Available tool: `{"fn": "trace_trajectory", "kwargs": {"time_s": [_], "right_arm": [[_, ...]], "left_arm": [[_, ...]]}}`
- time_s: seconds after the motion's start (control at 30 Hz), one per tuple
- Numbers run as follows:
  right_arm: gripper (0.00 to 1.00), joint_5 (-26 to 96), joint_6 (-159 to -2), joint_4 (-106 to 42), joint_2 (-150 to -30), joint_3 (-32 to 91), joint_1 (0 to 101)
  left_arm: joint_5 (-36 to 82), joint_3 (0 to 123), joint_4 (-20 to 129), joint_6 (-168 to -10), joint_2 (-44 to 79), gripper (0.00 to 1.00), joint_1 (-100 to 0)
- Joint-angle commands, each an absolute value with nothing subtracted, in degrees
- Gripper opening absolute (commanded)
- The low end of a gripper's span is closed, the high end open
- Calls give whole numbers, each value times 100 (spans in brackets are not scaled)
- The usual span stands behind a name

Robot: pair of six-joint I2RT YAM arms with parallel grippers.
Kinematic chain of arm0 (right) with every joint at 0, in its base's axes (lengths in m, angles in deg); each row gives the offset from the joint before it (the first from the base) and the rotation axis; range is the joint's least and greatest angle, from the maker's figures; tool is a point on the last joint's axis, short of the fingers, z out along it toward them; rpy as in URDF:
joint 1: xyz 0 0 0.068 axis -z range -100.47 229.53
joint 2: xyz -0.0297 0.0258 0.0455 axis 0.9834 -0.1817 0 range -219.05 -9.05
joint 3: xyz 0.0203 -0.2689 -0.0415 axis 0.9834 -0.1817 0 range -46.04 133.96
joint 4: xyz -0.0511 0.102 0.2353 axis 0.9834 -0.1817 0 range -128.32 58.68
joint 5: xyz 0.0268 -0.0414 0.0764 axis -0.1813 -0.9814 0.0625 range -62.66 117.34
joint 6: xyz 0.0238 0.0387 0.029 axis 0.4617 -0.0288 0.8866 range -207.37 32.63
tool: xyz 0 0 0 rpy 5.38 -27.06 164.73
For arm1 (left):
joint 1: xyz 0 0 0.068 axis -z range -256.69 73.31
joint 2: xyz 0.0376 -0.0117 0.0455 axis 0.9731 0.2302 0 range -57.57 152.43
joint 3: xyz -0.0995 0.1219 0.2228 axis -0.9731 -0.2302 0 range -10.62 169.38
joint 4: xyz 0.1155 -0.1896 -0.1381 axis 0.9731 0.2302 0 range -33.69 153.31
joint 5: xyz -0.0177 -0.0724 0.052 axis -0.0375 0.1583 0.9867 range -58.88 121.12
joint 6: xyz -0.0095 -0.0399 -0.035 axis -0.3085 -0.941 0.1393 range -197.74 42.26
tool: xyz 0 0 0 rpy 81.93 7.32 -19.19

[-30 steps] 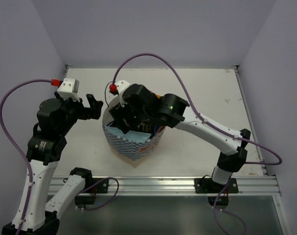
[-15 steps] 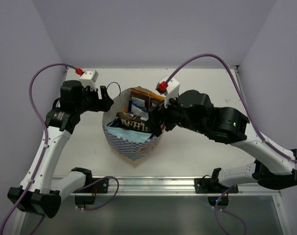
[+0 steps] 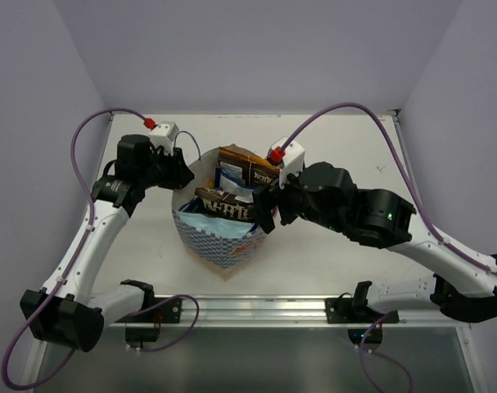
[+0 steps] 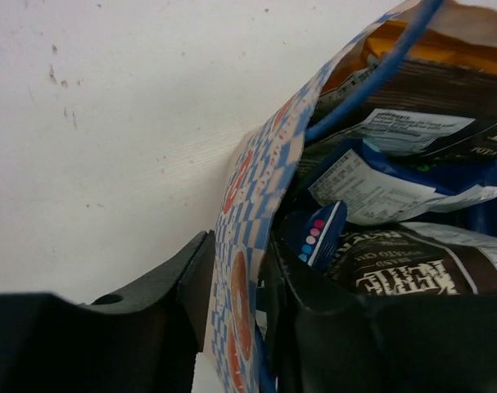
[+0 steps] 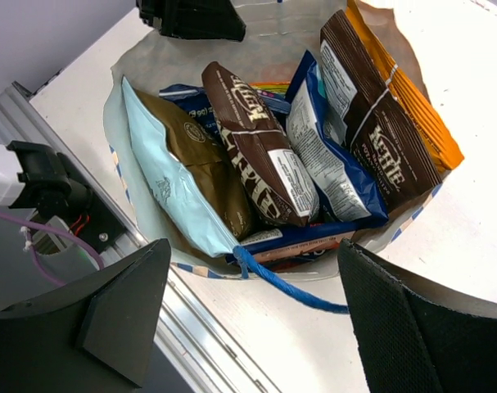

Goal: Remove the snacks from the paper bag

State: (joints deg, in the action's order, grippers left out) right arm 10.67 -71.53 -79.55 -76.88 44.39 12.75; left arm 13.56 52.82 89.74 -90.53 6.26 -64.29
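A white table (image 3: 314,262) is carrying small dark specks (image 3: 380,169) at its far right. A metal rail (image 3: 273,307) is running along its near edge, and pale lavender walls (image 3: 256,49) are enclosing it left, far and right.

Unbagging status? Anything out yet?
Done: nothing out; the snacks all sit inside the paper bag. In hand: the left gripper pinches the bag's rim wall, and the right gripper hangs open over the mouth, empty. Left: every packet has to come out.
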Motion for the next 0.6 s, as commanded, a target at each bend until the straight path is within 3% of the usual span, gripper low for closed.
{"fn": "trace_trajectory", "kwargs": {"time_s": [0.0,0.13,0.57], "right_arm": [[86,932,-7190,-7597,-7576,4361,1265],[86,958,-7242,-7527,-7576,4299,1265],[84,678,-7963,-6711,-7919,4537,1265]], "left_arm": [[1389,5231,8619,-8916,676,33,-6386],[1416,5344,8549,-8741,799,0,-6360],[1768,7304,8242,-7475,1204,0,-6351]]}}
